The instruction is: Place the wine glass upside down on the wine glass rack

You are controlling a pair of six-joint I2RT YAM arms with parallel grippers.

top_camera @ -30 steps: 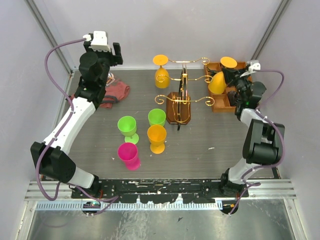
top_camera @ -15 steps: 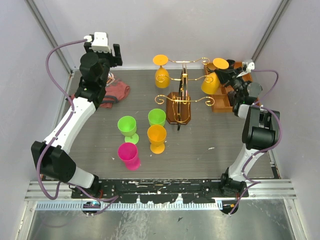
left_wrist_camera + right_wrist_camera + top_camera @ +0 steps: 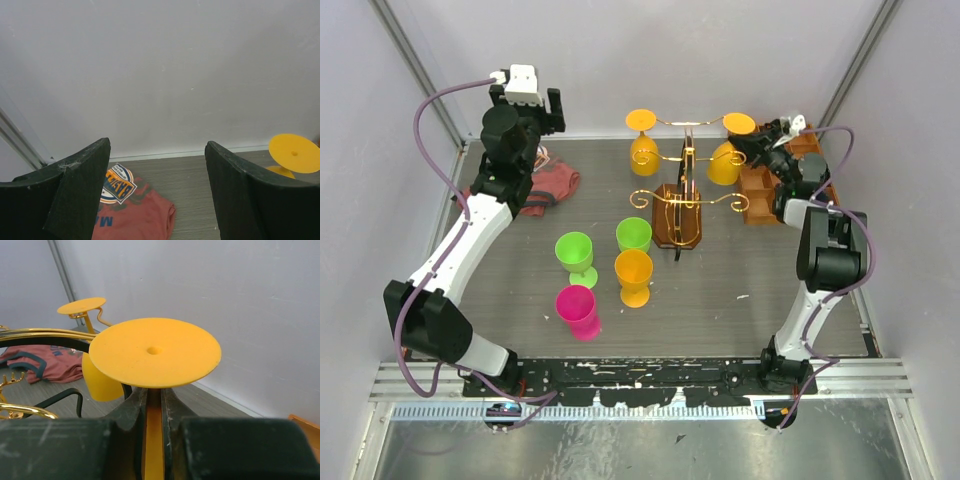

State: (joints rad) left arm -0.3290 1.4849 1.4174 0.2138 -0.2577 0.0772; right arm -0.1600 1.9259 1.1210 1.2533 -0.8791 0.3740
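Observation:
My right gripper is shut on the stem of an orange wine glass, held upside down with its round foot on top. The glass is beside the right-hand curled arms of the gold wire rack, which stands on a dark brown base. I cannot tell whether the stem touches a wire. Another orange glass hangs upside down on the rack's left side and also shows in the right wrist view. My left gripper is open and empty, high at the back left.
An orange-brown compartment tray stands at the back right, under my right arm. A reddish shirt lies at the back left. Two green glasses, an orange glass and a pink glass stand upright mid-table.
My right gripper has carried the upside-down orange glass leftwards from above the tray to the rack's right arms. The left arm has not moved.

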